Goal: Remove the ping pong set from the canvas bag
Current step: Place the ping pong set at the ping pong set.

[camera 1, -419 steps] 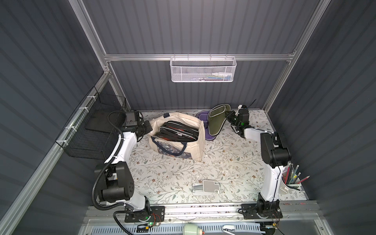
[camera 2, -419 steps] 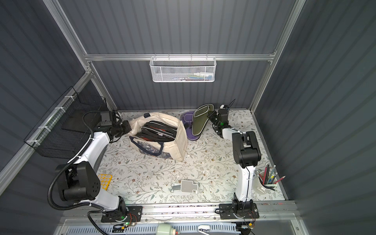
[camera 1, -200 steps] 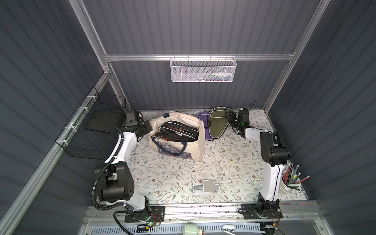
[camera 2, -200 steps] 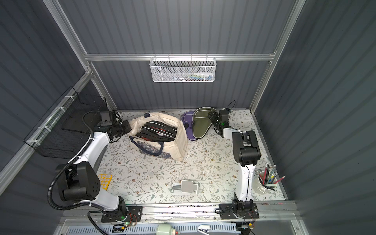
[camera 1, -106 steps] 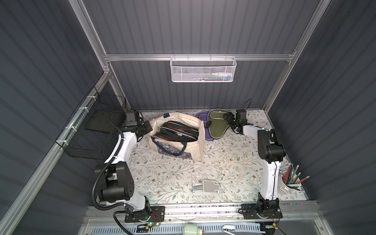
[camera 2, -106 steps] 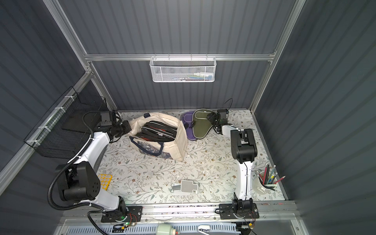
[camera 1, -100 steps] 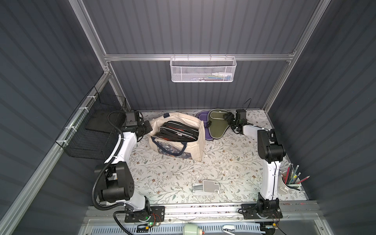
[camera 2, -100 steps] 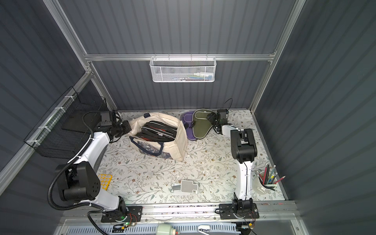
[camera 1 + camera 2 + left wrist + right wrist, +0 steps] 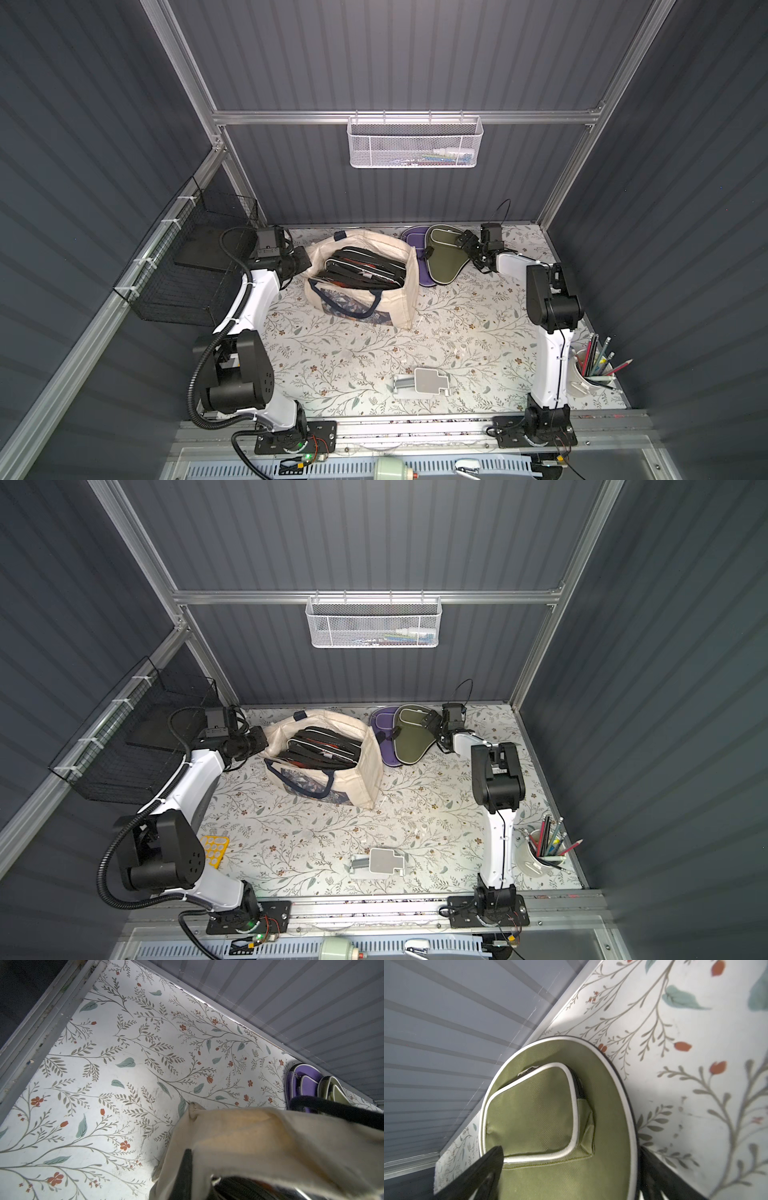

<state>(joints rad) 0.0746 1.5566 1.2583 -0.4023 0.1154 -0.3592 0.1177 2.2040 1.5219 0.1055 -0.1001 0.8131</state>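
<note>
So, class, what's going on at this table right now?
The left pincer is shut on the rim of the canvas bag, pinching the cloth. The right pincer stands open around a green paddle case that lies outside the bag by the back wall, partly on a purple case. Black zipped cases lie inside the bag, so the emptying is not finished.

We find the enclosure walled on three sides with dark grey ribbed panels [image 9: 395, 62], framed in aluminium rail [image 9: 291, 117]. A white mesh basket [image 9: 415, 143] hangs from the back rail. A black wire basket [image 9: 187, 274] is tied to the rail on the left arm's side. The worktop [image 9: 374, 345] carries a pale floral covering, scuffed in places. Lighting falls brightest on the worktop.
</note>
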